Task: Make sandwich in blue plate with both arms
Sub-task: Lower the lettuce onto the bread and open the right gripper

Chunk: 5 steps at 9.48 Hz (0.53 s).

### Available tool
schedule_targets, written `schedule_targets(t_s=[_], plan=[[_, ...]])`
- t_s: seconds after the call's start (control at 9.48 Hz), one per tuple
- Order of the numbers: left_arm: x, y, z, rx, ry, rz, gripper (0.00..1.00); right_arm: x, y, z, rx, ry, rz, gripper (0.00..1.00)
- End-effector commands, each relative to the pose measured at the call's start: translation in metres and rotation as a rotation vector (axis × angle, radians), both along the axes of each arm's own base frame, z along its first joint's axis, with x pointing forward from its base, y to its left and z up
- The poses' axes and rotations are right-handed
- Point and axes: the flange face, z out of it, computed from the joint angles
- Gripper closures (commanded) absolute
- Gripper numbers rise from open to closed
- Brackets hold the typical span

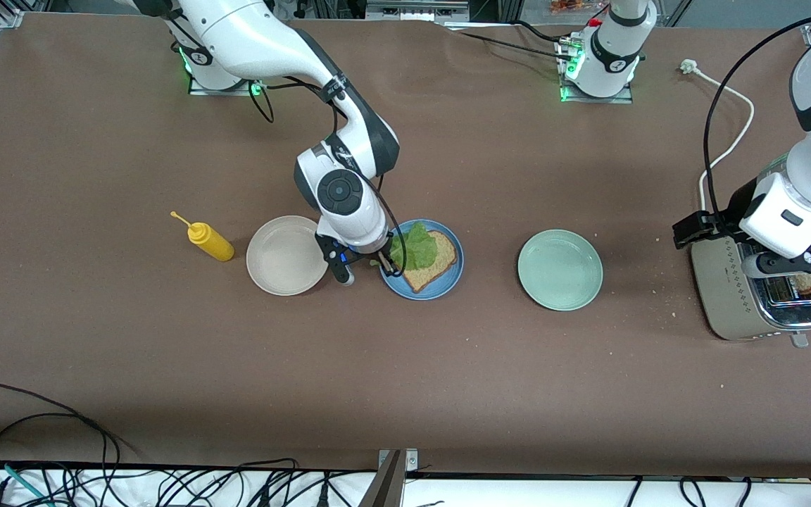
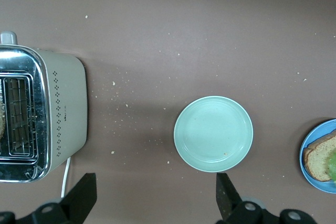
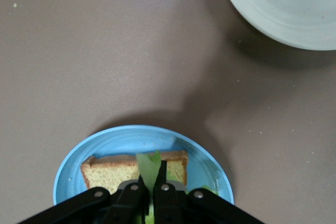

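Front cam: high, facing the bases at 12 o'clock, whole table (image 1: 96,338). Both wrist cams look straight down, close. All three share the blue plate (image 1: 448,282).

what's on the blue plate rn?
On the blue plate: one bread slice with lettuce on it, the right end effector shut on the leaf. No top slice. Bread under the lettuce is partly hidden.

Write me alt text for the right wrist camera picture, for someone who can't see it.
The right gripper is shut on a green lettuce leaf over a slice of brown bread lying on the blue plate. Brown table fills the rest, with part of a beige plate at one corner.
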Motion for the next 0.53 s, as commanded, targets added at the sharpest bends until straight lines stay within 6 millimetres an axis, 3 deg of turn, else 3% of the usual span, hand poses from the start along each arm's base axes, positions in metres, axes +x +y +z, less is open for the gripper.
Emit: schedule_targets(t_s=[0.0,0.11,0.32,0.42], plan=[[0.000,0.002,0.006,0.027,0.005,-0.020,0.00,0.008,0.004,0.008,0.023,-0.022,-0.082,1.00],[-0.001,0.002,0.005,0.029,0.012,-0.022,0.00,-0.003,0.018,0.011,0.039,-0.014,-0.057,1.00],[-0.001,0.003,0.005,0.029,0.012,-0.023,0.00,-0.006,0.022,0.009,0.042,-0.008,-0.056,1.00],[-0.001,0.003,0.005,0.029,0.012,-0.023,0.00,-0.007,0.023,0.008,0.041,-0.006,-0.058,0.51]])
